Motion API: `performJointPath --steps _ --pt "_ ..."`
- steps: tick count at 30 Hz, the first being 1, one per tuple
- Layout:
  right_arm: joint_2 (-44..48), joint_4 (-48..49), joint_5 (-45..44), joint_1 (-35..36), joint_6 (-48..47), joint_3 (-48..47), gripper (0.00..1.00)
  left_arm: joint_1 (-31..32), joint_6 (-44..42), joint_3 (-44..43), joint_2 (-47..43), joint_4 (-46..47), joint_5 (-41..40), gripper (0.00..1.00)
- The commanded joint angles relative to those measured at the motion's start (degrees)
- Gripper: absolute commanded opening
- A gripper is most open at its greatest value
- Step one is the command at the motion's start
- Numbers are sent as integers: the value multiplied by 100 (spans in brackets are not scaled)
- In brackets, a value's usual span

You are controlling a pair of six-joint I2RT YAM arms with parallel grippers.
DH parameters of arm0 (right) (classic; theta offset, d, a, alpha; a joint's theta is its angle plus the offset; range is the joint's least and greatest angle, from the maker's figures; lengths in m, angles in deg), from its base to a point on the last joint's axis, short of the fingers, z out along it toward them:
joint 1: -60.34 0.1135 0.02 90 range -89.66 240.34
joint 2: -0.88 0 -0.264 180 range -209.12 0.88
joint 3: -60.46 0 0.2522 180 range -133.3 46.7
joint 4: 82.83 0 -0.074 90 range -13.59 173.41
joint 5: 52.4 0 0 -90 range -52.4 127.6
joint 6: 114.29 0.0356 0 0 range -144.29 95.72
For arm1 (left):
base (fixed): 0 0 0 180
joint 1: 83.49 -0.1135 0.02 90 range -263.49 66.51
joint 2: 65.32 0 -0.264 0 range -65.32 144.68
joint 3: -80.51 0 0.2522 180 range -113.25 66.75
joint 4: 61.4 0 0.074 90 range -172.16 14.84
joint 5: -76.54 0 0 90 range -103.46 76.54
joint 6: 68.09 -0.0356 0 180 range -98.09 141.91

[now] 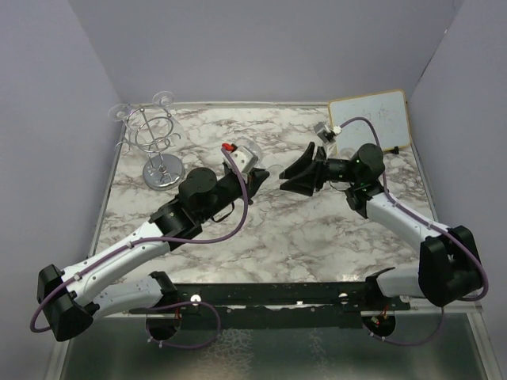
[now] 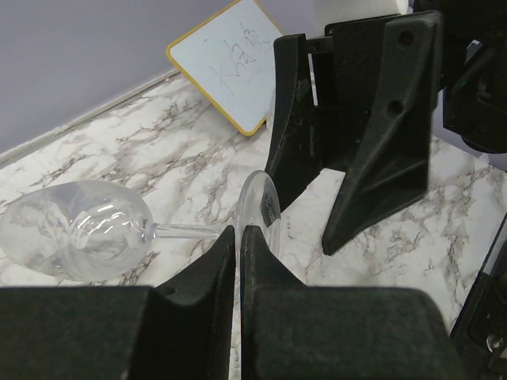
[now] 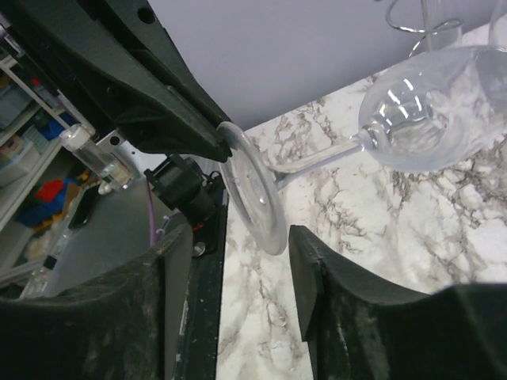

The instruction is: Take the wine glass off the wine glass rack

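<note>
Left gripper (image 2: 239, 237) is clamping the glass (image 2: 75, 229) by its foot; right gripper (image 3: 238, 249), jaws apart, is straddling that foot and should be closing squarely.

wine glass rack (image 1: 158, 150): back-left on table (image 1: 317, 237) | whiteboard (image 1: 371, 119): back-right | wine glass (image 2: 79, 229): centre

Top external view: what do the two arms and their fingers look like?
The left arm and right arm both have white link shells between black joint housings, with black bases. A purple cable runs along each. The fingers are matte black, flat-sided wedges with small round holes.
</note>
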Motion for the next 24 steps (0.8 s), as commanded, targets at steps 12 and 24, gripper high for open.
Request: performJointPath --steps 12,24 --pt "-806 2699 518 54 1483 11 28 -33 137 -70 -90 504 605 0" --pt "-452 2461 540 48 421 289 1 -31 91 -203 -94 336 864 13"
